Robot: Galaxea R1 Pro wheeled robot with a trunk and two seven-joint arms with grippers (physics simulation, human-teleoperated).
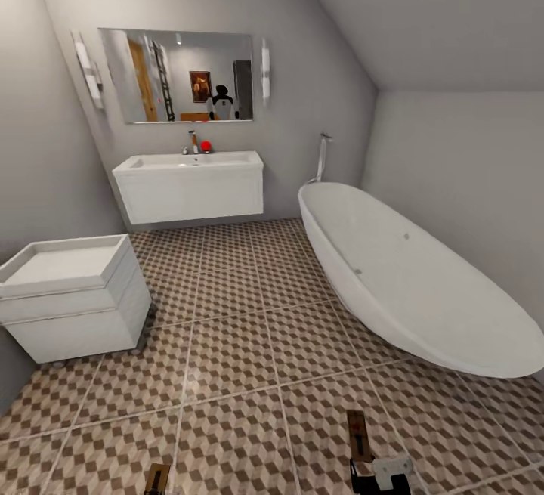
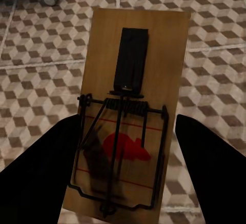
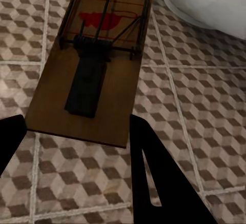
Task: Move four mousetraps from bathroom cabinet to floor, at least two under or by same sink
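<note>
2 traps in view, 1 per gripper. My left gripper (image 2: 125, 152) pinches a trap (image 2: 130, 106) at its sides, spring end between the fingers (image 2: 38, 167), long axis running fwd along them, bare end pointing away. My right gripper (image 3: 77, 147) pinches the 2nd trap (image 3: 95, 55) by its near end, long axis fwd, spring end far, toward the tub (image 3: 205, 1). Both held over the floor (image 1: 227, 344), not touching it. 1 sink (image 1: 189, 170) ahead on the far wall, well apart from both. 1 tub on the right, 1 white unit (image 1: 72, 298) on the left.
</note>
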